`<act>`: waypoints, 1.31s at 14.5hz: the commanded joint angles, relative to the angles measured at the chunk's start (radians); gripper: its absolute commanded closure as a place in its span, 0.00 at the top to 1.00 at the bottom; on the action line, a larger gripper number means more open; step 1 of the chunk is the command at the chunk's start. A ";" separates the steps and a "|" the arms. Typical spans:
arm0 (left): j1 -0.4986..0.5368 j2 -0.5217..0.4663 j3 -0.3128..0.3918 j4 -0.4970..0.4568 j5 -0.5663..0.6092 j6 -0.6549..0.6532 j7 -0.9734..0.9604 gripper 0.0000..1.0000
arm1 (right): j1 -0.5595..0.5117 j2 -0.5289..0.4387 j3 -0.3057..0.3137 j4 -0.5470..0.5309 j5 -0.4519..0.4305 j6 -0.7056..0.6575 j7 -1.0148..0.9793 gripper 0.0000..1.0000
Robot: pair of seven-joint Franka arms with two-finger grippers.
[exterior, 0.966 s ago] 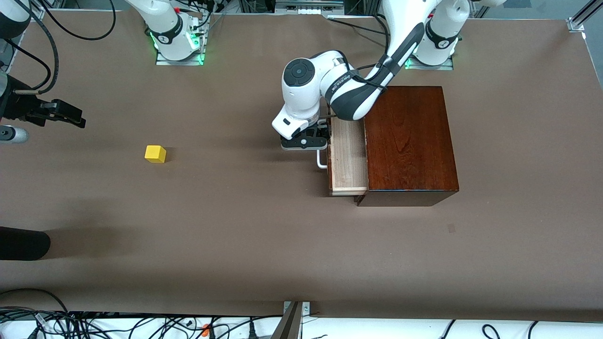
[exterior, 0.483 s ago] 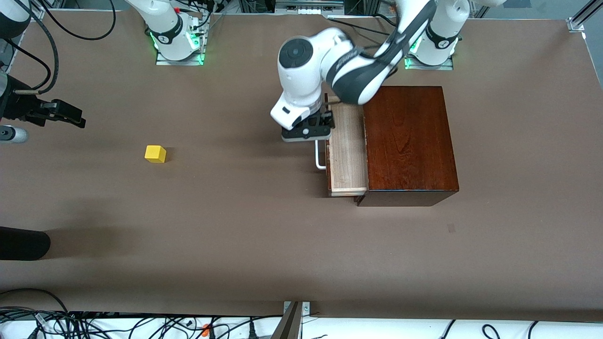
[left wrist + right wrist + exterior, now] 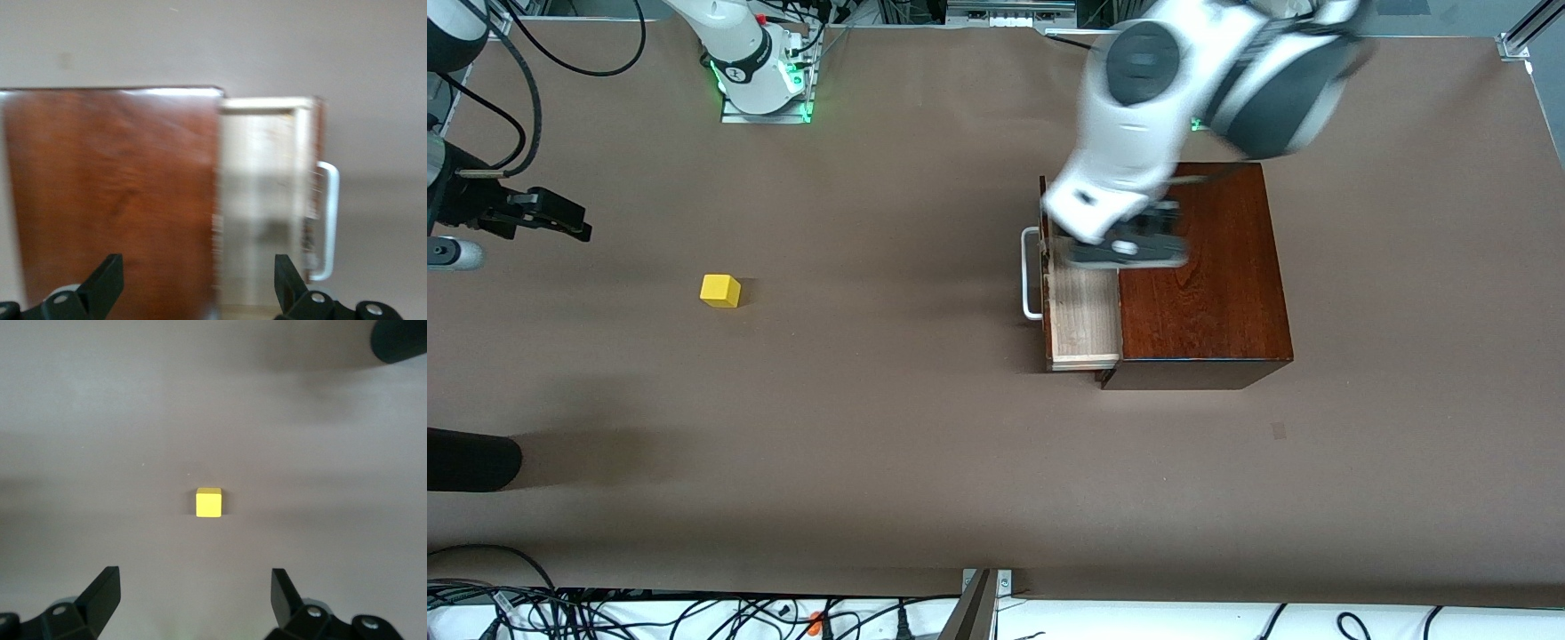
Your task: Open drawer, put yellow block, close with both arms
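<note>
The dark reddish-brown box (image 3: 1200, 276) stands toward the left arm's end of the table. Its drawer (image 3: 1085, 316) is pulled out, showing the pale empty tray and white handle (image 3: 1032, 276). My left gripper (image 3: 1129, 253) is open and empty, up in the air over the seam between box top and drawer. In the left wrist view its gripper (image 3: 198, 293) hangs over the box (image 3: 113, 193), drawer (image 3: 260, 200) and handle (image 3: 328, 220). The yellow block (image 3: 719, 290) lies on the bare table toward the right arm's end. My right gripper (image 3: 574, 224) waits open beside it; in the right wrist view the gripper (image 3: 193, 600) faces the block (image 3: 208, 502), apart from it.
A black rounded object (image 3: 471, 458) juts in at the right arm's end of the table, nearer to the front camera than the block; it also shows in the right wrist view (image 3: 400, 340). Cables (image 3: 605, 609) lie along the near table edge.
My left gripper has let go of the handle, risen and swung from the drawer's front to over the box and drawer. The drawer stays open. The right arm and block have not moved.
</note>
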 commanded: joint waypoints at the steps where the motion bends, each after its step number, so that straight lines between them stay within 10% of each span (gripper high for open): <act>1: 0.155 -0.078 -0.009 -0.013 -0.053 -0.059 0.189 1.00 | 0.004 0.005 0.064 0.039 0.002 -0.007 0.013 1.00; 6: 0.222 -0.213 0.142 -0.105 -0.087 -0.070 0.546 1.00 | 0.004 0.041 0.062 -0.037 -0.012 0.006 0.012 1.00; 14: 0.179 -0.356 0.305 -0.259 -0.114 -0.022 0.642 1.00 | 0.001 -0.034 0.019 -0.670 -0.003 0.697 0.013 1.00; 19: 0.193 -0.347 0.308 -0.246 -0.163 -0.042 0.645 1.00 | -0.004 0.109 0.018 -0.752 0.002 0.930 0.038 1.00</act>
